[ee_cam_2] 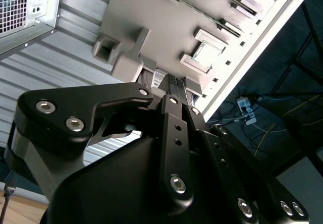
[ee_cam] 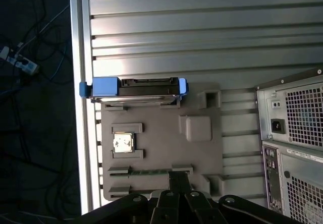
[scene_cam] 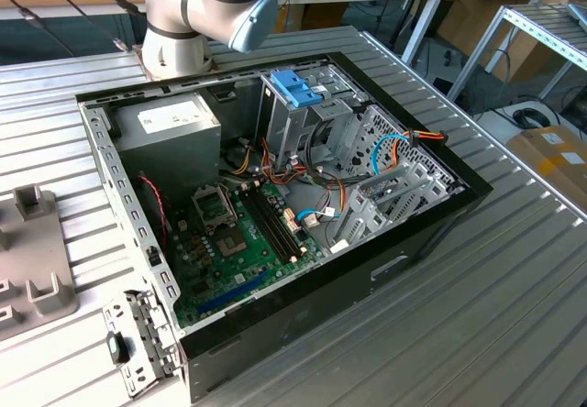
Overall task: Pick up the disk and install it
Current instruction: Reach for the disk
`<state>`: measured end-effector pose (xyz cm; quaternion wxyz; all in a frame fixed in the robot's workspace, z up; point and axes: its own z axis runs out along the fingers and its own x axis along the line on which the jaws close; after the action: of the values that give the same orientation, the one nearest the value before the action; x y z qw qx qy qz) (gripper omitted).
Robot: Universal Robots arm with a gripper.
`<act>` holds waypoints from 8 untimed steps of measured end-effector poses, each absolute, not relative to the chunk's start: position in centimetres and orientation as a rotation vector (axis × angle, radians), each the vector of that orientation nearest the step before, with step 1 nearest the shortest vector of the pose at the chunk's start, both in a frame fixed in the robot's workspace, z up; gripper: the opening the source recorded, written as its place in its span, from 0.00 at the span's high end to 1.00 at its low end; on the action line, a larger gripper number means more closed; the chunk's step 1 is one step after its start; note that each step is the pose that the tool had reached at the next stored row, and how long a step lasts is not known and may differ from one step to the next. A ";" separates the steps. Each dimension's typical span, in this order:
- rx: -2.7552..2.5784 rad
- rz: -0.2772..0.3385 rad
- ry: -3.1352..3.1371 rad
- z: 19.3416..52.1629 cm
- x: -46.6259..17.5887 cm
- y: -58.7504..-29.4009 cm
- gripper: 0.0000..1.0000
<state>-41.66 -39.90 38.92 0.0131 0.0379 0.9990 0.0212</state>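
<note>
I am hovering my gripper (ee_cam: 179, 179) over the middle of the grey fixture tray (ee_cam: 161, 133). The gripper is closed. The disk (ee_cam: 133, 88) is standing on its edge in a slot at one end of the tray, close to the table's edge, with its blue carrier showing at both ends. Also on the tray, a processor chip (ee_cam: 123, 143) is sitting in a square holder and a memory module (ee_cam: 146, 172) is lying in a narrow groove.

The tray is resting on a ribbed aluminium table (scene_cam: 495, 315), at the exterior view's left, just beside the open computer case (scene_cam: 404, 260). Inside the case a green motherboard (scene_cam: 229, 242) is lying flat. A grey power supply (scene_cam: 170, 137) is carrying a white label (scene_cam: 170, 114) whose print is too small to read. A blue handle piece (scene_cam: 295, 88) is topping the upright drive cage (scene_cam: 284, 127).

My arm (scene_cam: 202, 4) is rising from the far side of the table. Beyond the table edge, a power strip (ee_cam: 17, 60) and loose cables are lying on a dark floor. A cardboard box (scene_cam: 555, 155) is sitting at the exterior view's right.
</note>
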 end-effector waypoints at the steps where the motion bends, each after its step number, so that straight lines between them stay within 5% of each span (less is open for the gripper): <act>1: 0.118 0.066 3.112 38.9 -41.8 -39.9 0.90; 8: 0.118 0.066 3.112 38.9 -42.1 -39.9 0.90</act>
<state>-42.15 -39.89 38.88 0.0131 0.0378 0.9990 0.0212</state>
